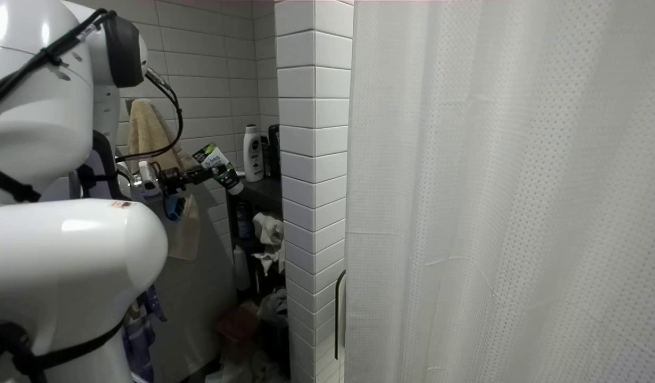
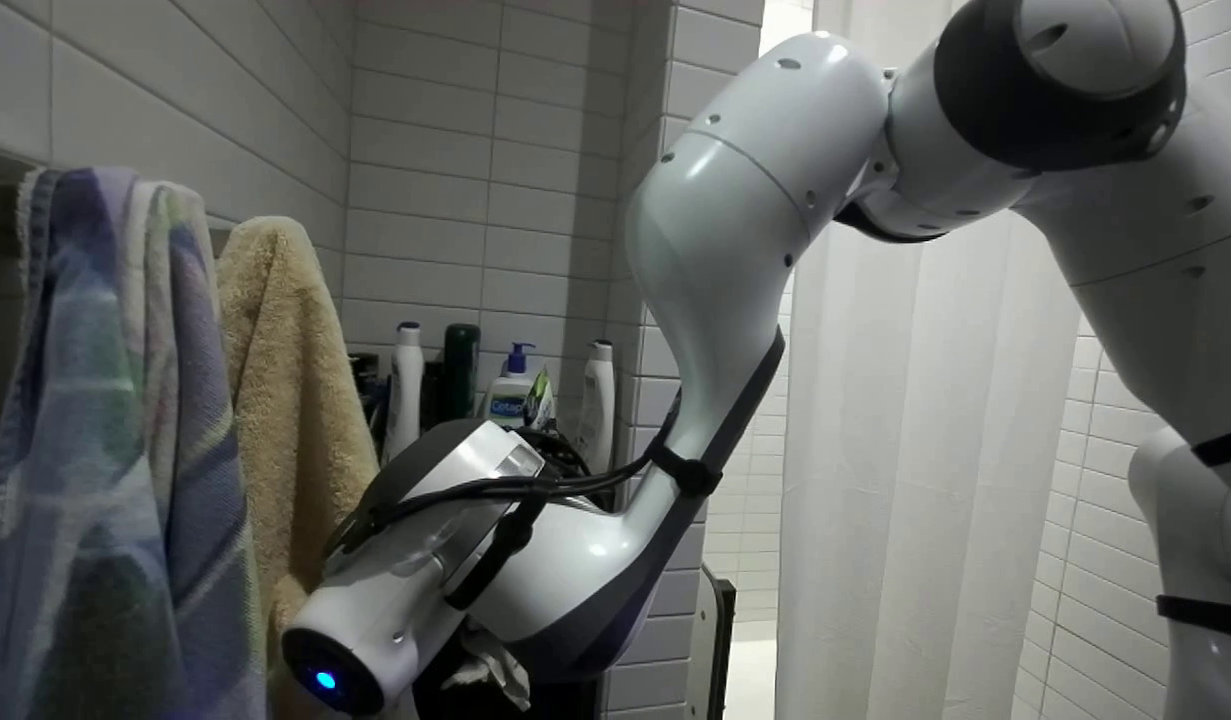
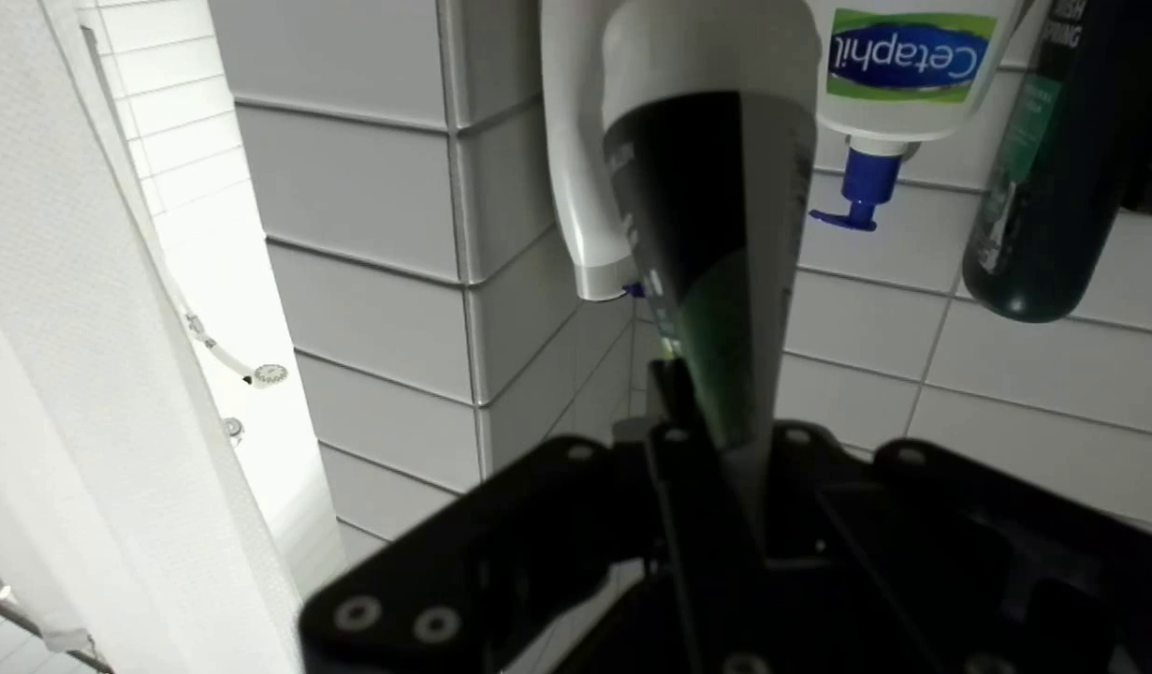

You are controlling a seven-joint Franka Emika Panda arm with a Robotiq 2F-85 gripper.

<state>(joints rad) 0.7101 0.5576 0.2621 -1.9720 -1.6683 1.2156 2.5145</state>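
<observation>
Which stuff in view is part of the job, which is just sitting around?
Looks part of the job:
black, white and green tube, held tilted
gripper, shut on it

Just around:
Cetaphil pump bottle
dark green bottle
white bottle
tan towel, hanging
patterned towel, hanging
shower curtain

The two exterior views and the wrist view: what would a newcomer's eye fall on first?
Probably the large white robot arm, filling the left of an exterior view, with the pale curtain filling the right. Next, the tube clamped in the arm's gripper, near the middle of the wrist view.
</observation>
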